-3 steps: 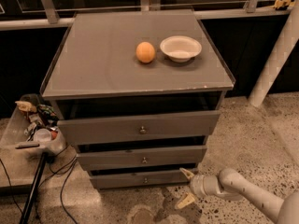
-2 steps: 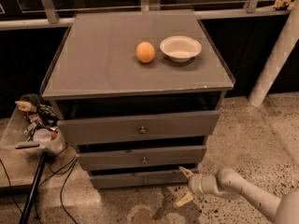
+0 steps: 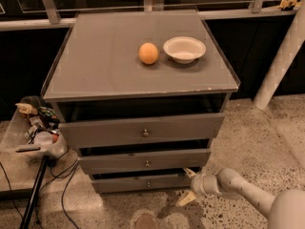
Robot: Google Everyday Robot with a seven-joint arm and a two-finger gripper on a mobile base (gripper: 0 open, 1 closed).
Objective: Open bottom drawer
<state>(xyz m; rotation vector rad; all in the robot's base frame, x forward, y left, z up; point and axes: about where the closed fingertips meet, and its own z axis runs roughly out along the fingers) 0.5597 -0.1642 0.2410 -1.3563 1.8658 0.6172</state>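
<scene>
The grey cabinet has three drawers. The bottom drawer [image 3: 138,182] is the lowest and narrowest front, with a small round metal knob [image 3: 147,184] at its centre. My gripper [image 3: 188,186] is low at the right end of that drawer front, near the floor. One pale fingertip [image 3: 188,172] points up toward the drawer's right corner and the other fingertip [image 3: 186,199] points down toward the floor, so the fingers are spread open and hold nothing. The white arm [image 3: 238,191] comes in from the lower right.
An orange [image 3: 148,53] and a white bowl [image 3: 184,49] sit on the cabinet top [image 3: 105,66]. A clear bin of clutter [image 3: 35,132] and cables stand left of the cabinet. A white post [image 3: 279,63] stands at the right. The floor is speckled stone.
The gripper has moved a little to the left, closer to the right end of the bottom drawer. The drawers have not moved.
</scene>
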